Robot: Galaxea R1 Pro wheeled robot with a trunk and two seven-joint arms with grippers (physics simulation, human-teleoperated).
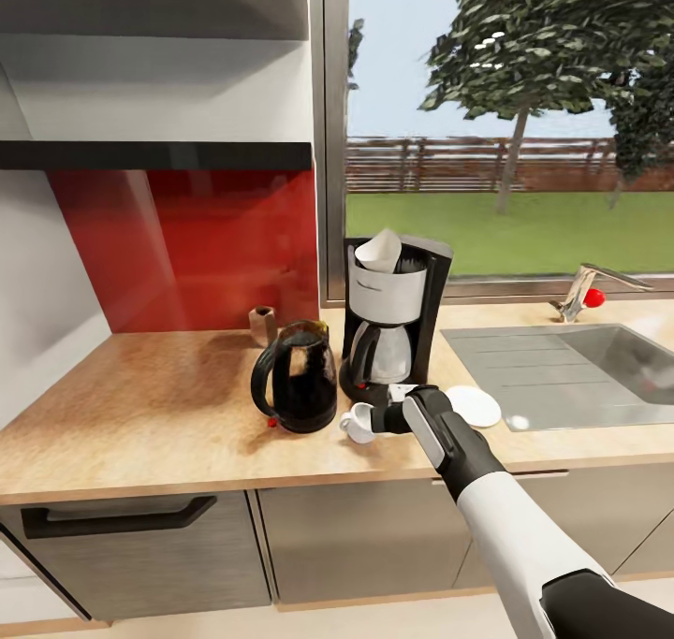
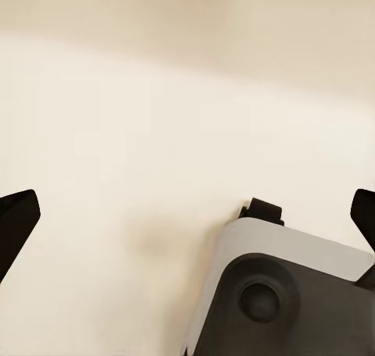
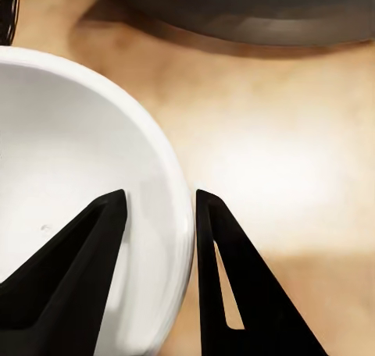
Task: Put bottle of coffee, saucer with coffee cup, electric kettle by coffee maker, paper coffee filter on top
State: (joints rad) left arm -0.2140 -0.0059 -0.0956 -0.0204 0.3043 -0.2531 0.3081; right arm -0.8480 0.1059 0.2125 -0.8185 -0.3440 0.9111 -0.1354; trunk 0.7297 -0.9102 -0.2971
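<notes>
My right gripper [image 3: 160,215] has its two black fingers [image 3: 78,278] on both sides of the wall of the white coffee cup [image 3: 70,161]: one finger is inside the cup and the other is outside, with the rim between them. The gap is narrow and the fingers look closed on the rim. In the head view my right gripper [image 1: 382,420] reaches from the right to the coffee cup [image 1: 357,424], which is at the front of the wooden countertop [image 1: 140,405], tilted toward its side.

Just beside the cup, on its right, lies the white saucer [image 1: 475,405], partly behind my wrist. Behind the cup stands the coffee maker [image 1: 391,321], with a paper coffee filter [image 1: 380,251] on its top. The black electric kettle [image 1: 296,377] stands just to the left of the coffee maker. A small brown bottle of coffee [image 1: 263,325] is behind the kettle, near the red wall. The sink [image 1: 599,368] is on the right.

My left gripper [image 2: 187,215] is wide open over a pale floor, with part of my base [image 2: 273,293] below it.
</notes>
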